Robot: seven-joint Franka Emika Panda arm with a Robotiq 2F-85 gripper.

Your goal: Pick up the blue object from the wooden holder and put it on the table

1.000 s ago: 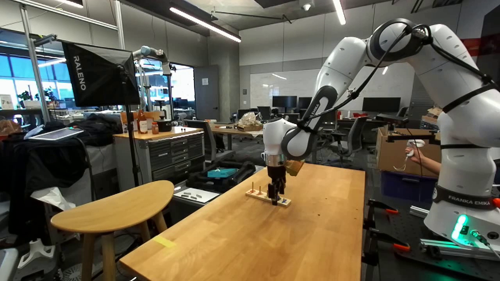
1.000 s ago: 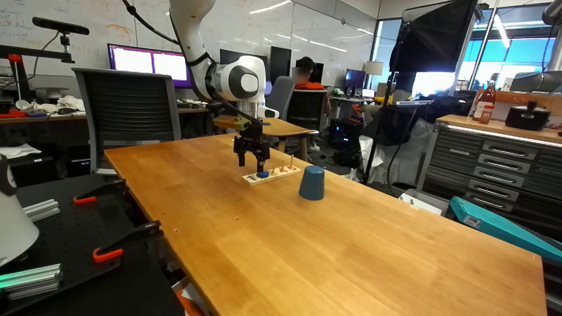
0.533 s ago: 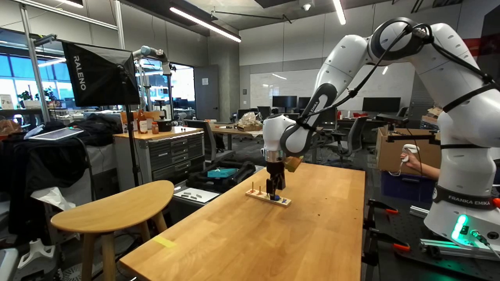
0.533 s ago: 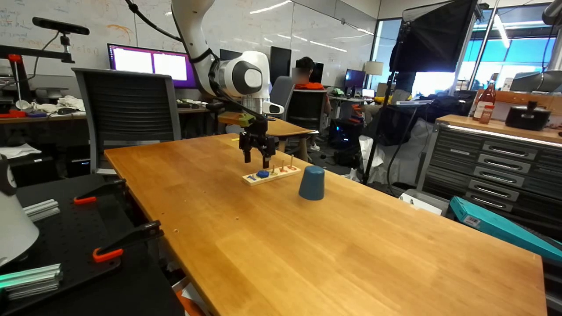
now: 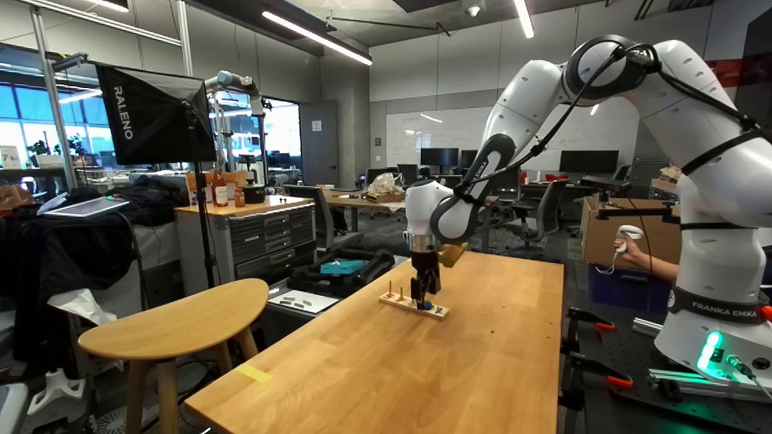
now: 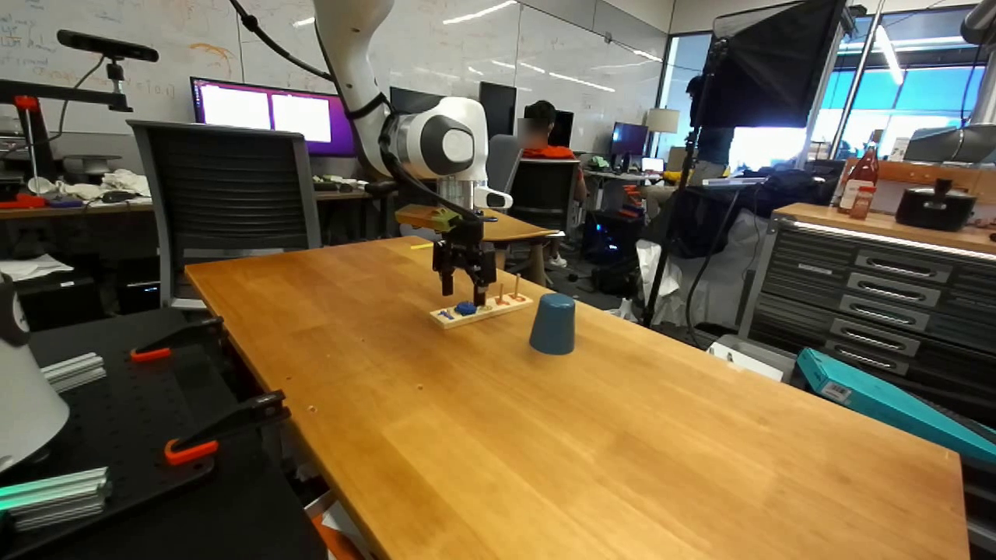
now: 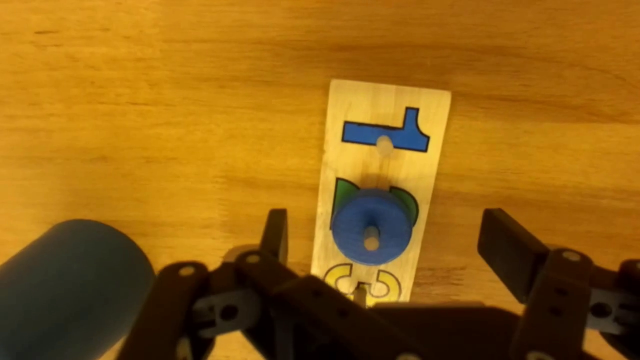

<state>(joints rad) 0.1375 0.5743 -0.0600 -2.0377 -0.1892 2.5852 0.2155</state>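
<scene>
The blue object (image 7: 356, 220) is a round blue disc on a peg of the wooden holder (image 7: 425, 130). The disc also shows in both exterior views (image 5: 427, 305) (image 6: 465, 309). The holder is a pale strip with painted numerals and upright pegs; it lies flat on the table (image 6: 622, 435), as both exterior views (image 5: 443, 314) show. My gripper (image 7: 386, 221) is open and empty over the holder. In the wrist view its fingers (image 7: 510, 245) stand wide apart on either side of the disc, not touching it. The gripper also shows in both exterior views (image 5: 427, 296) (image 6: 464, 292).
A dark blue-grey upturned cup (image 6: 554, 325) stands beside the holder; it also shows at the lower left of the wrist view (image 7: 75, 290). Thin pegs (image 5: 390, 287) rise from the holder's far end. Clamps (image 6: 226, 428) sit at the table's edge.
My gripper has shifted along the holder toward the pegs. It stays open. The blue disc remains on the holder.
</scene>
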